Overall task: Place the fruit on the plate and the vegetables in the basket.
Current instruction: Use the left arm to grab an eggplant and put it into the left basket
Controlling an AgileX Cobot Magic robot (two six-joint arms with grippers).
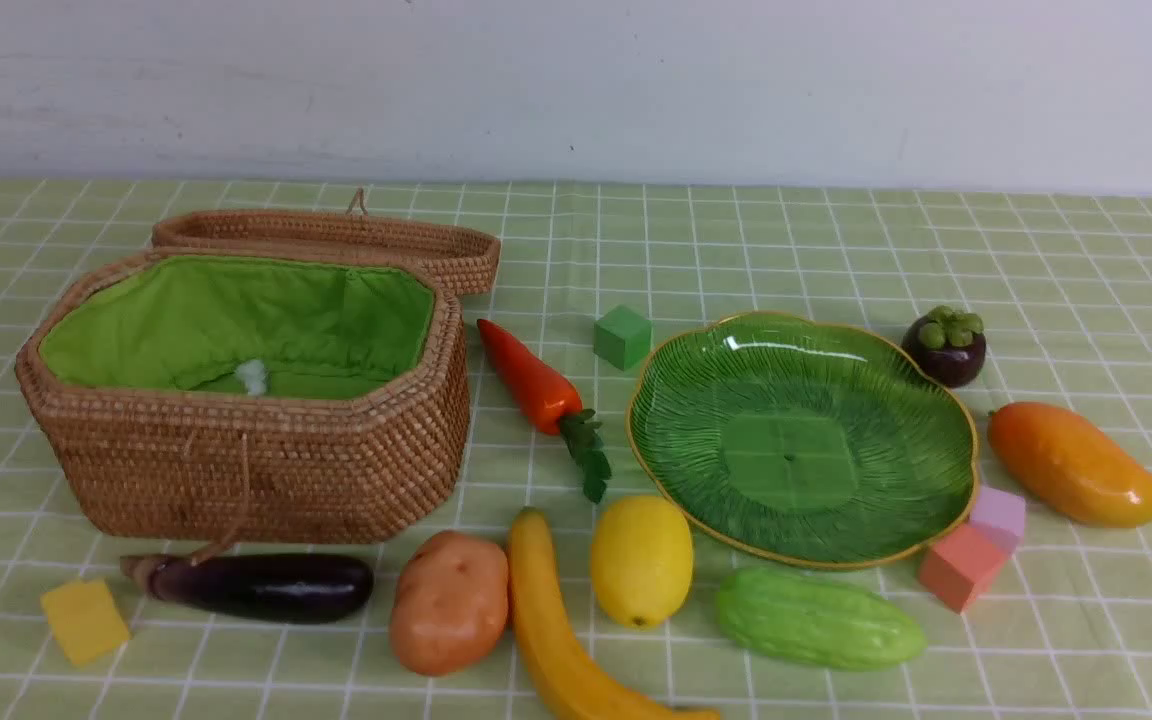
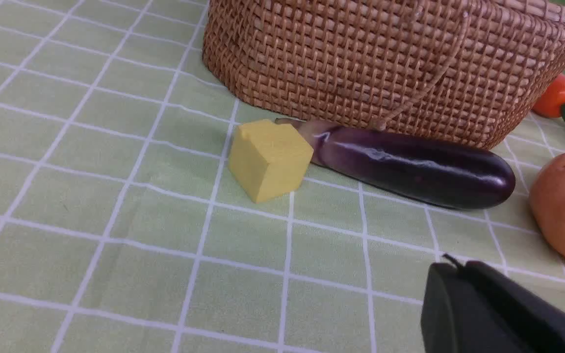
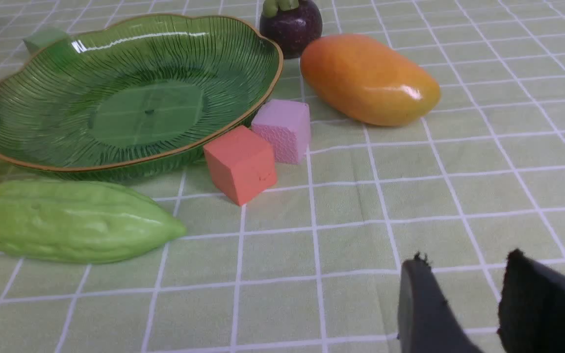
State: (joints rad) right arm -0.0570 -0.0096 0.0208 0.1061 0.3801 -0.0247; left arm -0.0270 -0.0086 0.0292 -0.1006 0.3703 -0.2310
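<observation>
Wicker basket (image 1: pixel 266 470) sits on the left of the desk (image 1: pixel 836 250), lid (image 1: pixel 336 235) flipped open behind it, green lining showing. Green glass plate (image 1: pixel 806 440) is over on the right.

Veg, all on the desk outside the basket:
- eggplant (image 1: pixel 266 585) lies along the near wall of the basket, just beside it
- potato (image 1: pixel 448 600) is right of the eggplant
- carrot (image 1: pixel 536 385) lies tilted btw basket and plate, leaves pointing to the near side
- gourd (image 1: pixel 816 620) is just in front of the plate's near edge

Fruit, all off the plate:
- banana (image 1: pixel 551 630) is right next to the potato, maybe touching, can't tell
- lemon (image 1: pixel 641 560) is just beside the banana, near the plate's left-front rim
- mango (image 1: pixel 1074 463) is right of the plate
- mangosteen (image 1: pixel 946 345) is at the plate's far-right edge

Foam bits: green cube (image 1: pixel 622 337) btw carrot and plate, yellow cube (image 1: pixel 84 620) left of the eggplant, pink cube (image 1: pixel 998 515) and coral cube (image 1: pixel 958 565) touching each other against the plate's near-right rim.

Left gripper (image 2: pixel 456 267) has its fingers pressed together w/ nothing in them, low over the desk w/ eggplant and potato close by. Right gripper (image 3: pixel 466 260) has its fingers apart, bare cloth showing in the gap, holding nothing, w/ the coral cube, gourd and mango ahead of it. Neither shows in the front view.
</observation>
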